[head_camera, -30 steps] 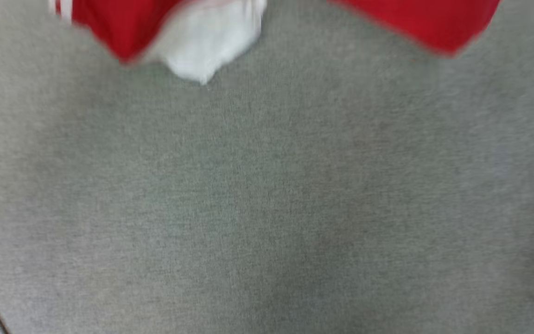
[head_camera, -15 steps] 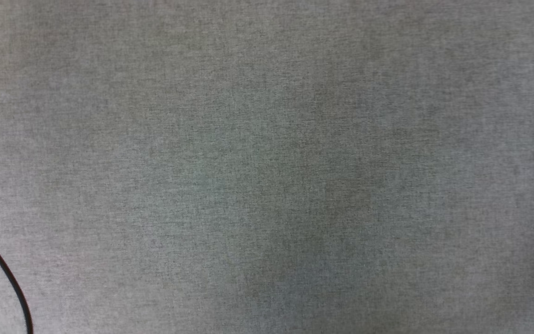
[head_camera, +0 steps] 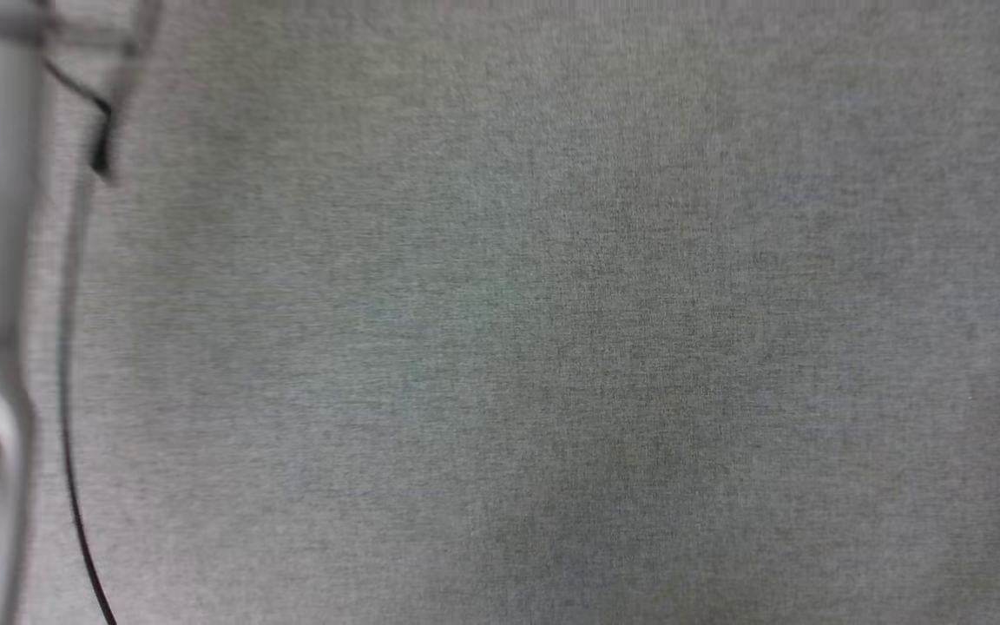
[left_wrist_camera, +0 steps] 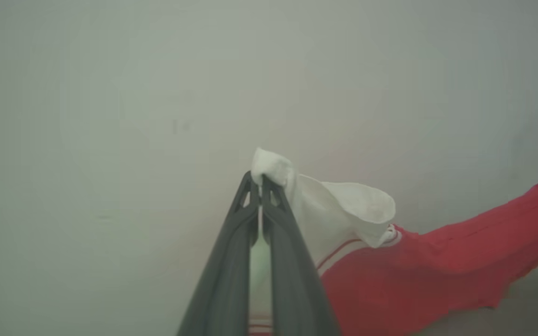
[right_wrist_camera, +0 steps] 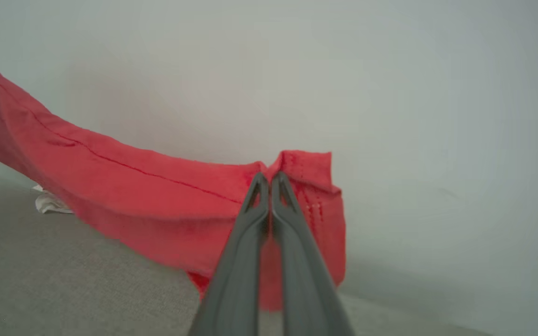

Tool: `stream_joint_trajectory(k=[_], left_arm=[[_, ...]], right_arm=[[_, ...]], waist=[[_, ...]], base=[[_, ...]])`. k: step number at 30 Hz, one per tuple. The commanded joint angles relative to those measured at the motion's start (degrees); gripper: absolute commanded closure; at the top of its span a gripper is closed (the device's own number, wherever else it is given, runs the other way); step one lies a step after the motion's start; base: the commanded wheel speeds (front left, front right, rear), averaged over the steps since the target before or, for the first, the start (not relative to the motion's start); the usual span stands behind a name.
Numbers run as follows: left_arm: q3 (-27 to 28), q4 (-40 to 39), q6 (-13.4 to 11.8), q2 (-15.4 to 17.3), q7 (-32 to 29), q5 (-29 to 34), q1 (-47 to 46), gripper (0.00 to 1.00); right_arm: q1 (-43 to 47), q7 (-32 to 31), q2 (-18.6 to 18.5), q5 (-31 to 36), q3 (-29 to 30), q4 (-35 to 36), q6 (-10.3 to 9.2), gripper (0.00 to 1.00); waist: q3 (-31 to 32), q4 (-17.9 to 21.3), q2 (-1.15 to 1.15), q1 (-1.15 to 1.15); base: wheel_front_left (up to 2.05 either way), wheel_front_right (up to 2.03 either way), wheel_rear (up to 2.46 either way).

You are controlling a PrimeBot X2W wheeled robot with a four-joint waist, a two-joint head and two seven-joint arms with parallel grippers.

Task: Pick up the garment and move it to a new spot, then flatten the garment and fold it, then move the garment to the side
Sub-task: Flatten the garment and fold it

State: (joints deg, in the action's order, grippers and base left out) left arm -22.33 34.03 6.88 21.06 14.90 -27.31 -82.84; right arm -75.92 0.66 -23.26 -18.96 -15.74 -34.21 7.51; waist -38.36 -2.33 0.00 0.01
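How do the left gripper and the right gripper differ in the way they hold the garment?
The left gripper pinches white sleeve cloth; the right gripper pinches a red stitched edge. From the left gripper the garment trails to its view's right; from the right gripper, to its view's left. Both are shut on it.

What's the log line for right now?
left fingers: shut on white sleeve | right fingers: shut on red edge | jersey: stretched between them
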Motion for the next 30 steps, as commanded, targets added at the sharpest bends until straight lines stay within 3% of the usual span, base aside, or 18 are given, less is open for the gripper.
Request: stream_joint_trajectory(k=[1, 14, 23, 30], left_arm=[[0.42, -1.53, 0.05, -0.39, 0.37, 0.34, 3.19, 1.0], [1.37, -12.38, -0.65, -4.98, 0.35, 0.82, 43.2, 1.0], [0.14, -15.89, -1.78, -2.33, 0.04, 0.19, 62.67, 1.0], [-1.53, -21.0, -1.93, 1.01, -3.53, -0.88, 73.17, 1.0]], right_arm=[[2.43, 0.93, 0.03, -0.57, -0.54, -0.41, -0.04, 1.0], [28.9, 2.32, -1.63, -10.7, -4.8, -1.82, -0.04, 1.0], [45.0, -1.3, -4.32, -19.02, -4.17, 1.69, -0.04, 1.0], [56.29, -4.76, -4.55, -22.49, -2.58, 5.63, -0.04, 1.0]], waist=[[2.09, -0.74, 0.0, -0.01], [17.18, -3.38, 0.0, -0.01], [25.42, -4.16, 0.0, -0.01], [30.12, -3.76, 0.0, -0.01]], base=[[0.0, 0.0, 0.0], [0.0, 0.0, 0.0], [0.0, 0.0, 0.0], [0.0, 0.0, 0.0]])
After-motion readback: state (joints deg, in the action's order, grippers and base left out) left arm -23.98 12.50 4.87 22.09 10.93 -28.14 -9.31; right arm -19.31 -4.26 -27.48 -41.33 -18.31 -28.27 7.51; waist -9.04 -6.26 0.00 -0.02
